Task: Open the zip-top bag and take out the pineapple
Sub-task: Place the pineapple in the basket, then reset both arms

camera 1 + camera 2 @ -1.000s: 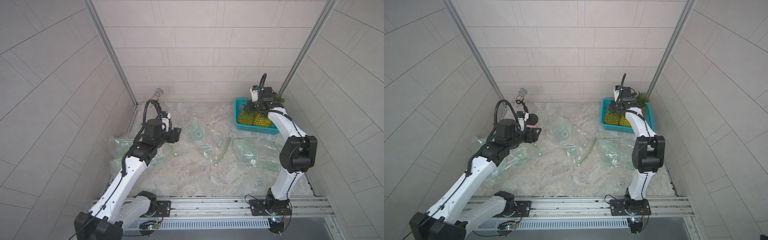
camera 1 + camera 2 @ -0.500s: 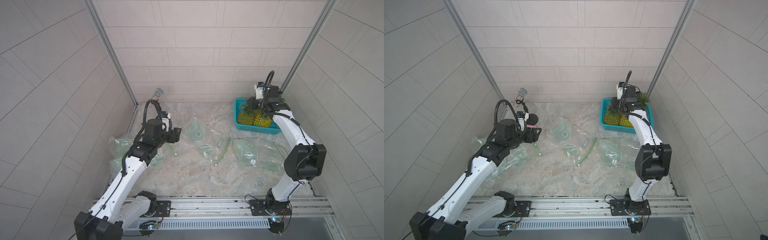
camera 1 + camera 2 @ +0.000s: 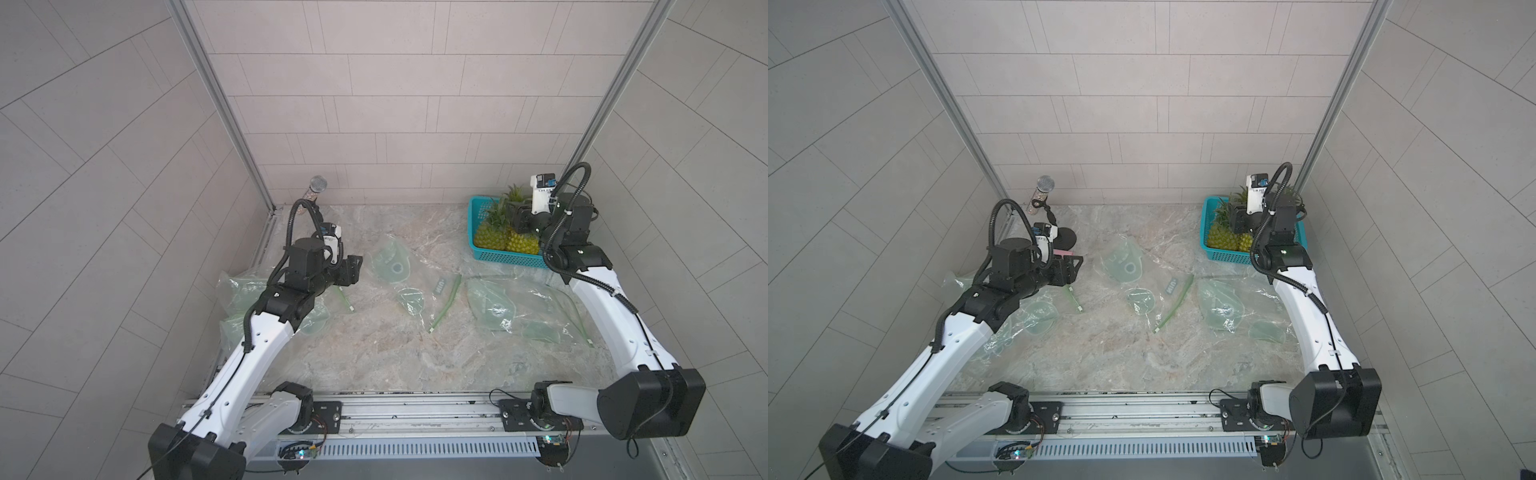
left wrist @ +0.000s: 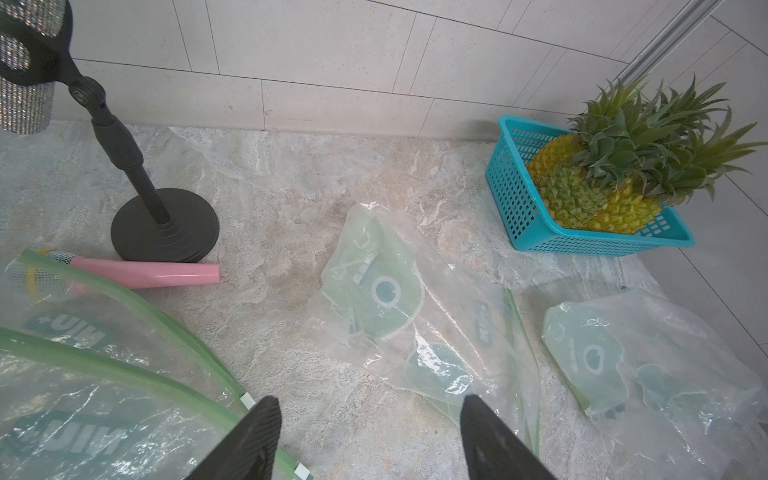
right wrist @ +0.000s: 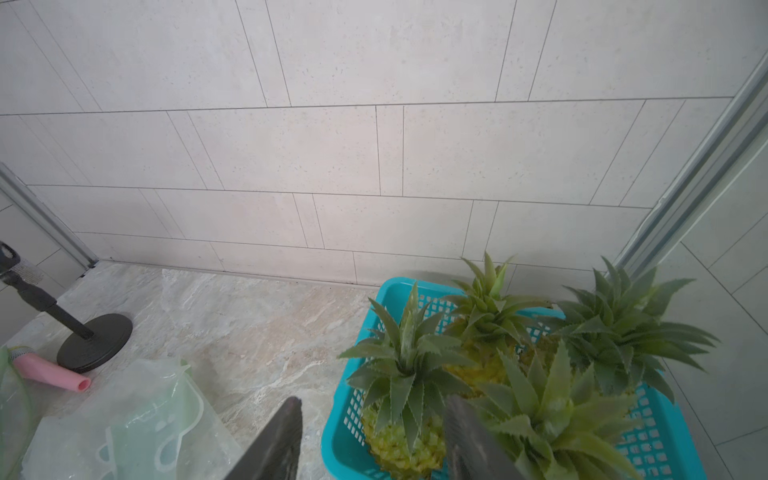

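One table (image 3: 374, 353): marble-look, strewn with flat clear bags (image 3: 390, 266); we see fruit in none of them.
Zip-top bag (image 4: 83, 386): lower left of the left wrist view, its green zip strip (image 4: 124, 365) running diagonally toward the frame's lower middle.
Basket (image 3: 511, 258): teal, upper right in both top views, well apart from that bag.
Pineapples (image 3: 492, 237): inside the basket, leaning, crowns toward the back wall.
Right gripper (image 5: 372, 399): jaws apart, empty, just over the crowns; we judge it the nearer arm to the fruit.
Left gripper (image 4: 370, 399): jaws wide, empty, nearer the bags.
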`<state>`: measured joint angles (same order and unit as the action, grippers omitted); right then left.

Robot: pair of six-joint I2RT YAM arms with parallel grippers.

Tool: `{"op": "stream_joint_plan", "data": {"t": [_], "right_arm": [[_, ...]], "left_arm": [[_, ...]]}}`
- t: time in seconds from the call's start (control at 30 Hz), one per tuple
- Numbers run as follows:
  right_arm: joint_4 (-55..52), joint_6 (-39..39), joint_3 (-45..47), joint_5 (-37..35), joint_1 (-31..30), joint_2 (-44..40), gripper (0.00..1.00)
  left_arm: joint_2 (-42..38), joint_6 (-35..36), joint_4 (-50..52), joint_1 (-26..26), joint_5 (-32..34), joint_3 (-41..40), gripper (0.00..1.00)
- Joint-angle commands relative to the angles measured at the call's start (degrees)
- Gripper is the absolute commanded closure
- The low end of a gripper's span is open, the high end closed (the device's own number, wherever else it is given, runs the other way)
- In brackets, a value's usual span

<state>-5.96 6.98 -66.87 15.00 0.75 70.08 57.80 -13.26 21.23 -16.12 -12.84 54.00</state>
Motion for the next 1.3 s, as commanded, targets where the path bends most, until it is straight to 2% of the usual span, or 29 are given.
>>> {"op": "stream_joint_plan", "data": {"t": [0.0,0.13,0.3,0.47,0.7,0.83,1.13,1.27], "right_arm": [[6.4,1.2,6.0,-0.5,0.0,-5.5,0.44],[9.3,2.0,13.7,-2.7,0.0,-11.2,0.44],[12.7,3.2,23.1,-7.4,0.0,-16.5,0.43],[16.9,5.0,29.8,-12.0,0.0,-18.7,0.43],[23.2,6.0,36.4,-15.8,0.0,-18.2,0.43],[26.5,6.3,39.3,-16.6,0.0,-17.3,0.43],[35.0,2.5,44.3,-20.3,0.0,-12.1,0.42],[37.5,1.5,45.4,-18.5,0.0,-10.4,0.42]], "left_arm": [[-0.3,-0.1,-0.7,0.5,0.7,-0.4,0.27],[-0.3,-3.1,-0.5,0.5,5.0,-0.7,0.27],[-1.0,-8.7,-0.1,0.7,14.8,-0.5,0.27],[-3.5,-11.0,-7.3,0.6,24.0,-5.2,0.27],[-3.8,-5.0,-21.0,0.7,38.1,-12.7,0.27],[-2.5,1.4,-29.7,0.8,39.2,-16.7,0.27],[-0.1,9.7,-42.7,1.7,43.6,-26.3,0.27],[1.1,13.0,-50.9,2.6,42.1,-31.1,0.27]]}}
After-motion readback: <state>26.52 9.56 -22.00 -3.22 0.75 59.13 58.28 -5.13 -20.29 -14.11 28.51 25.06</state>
